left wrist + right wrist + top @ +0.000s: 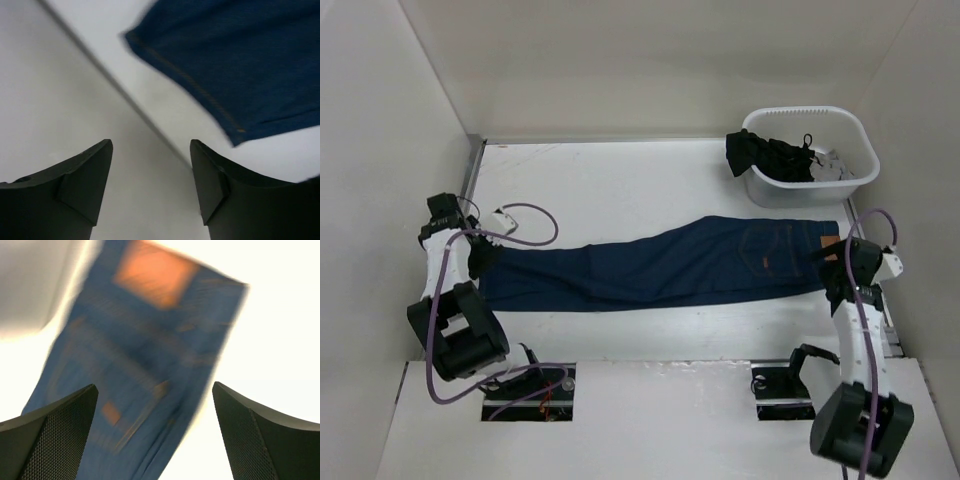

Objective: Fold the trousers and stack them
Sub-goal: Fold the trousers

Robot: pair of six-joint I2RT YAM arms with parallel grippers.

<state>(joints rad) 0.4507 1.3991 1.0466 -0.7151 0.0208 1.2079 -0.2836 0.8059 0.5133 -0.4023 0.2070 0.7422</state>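
**Top external view: trousers flat on the desk, both jaws open**

We see the trousers [660, 265] stretched lengthwise across the white desk [620, 180]. Their waistband [830, 243] lies to the right, near a white basket [857, 135] of black clothes [775, 158], and the leg hems [495, 285] lie to the left. The left jaws stand apart just beside the hems, with nothing between them. The right jaws gape wide at the waistband end, also empty, and the tan patch [155, 272] shows blurred beyond them.

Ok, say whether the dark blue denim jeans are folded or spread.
Spread: the dark blue denim jeans lie full length, no crosswise fold.
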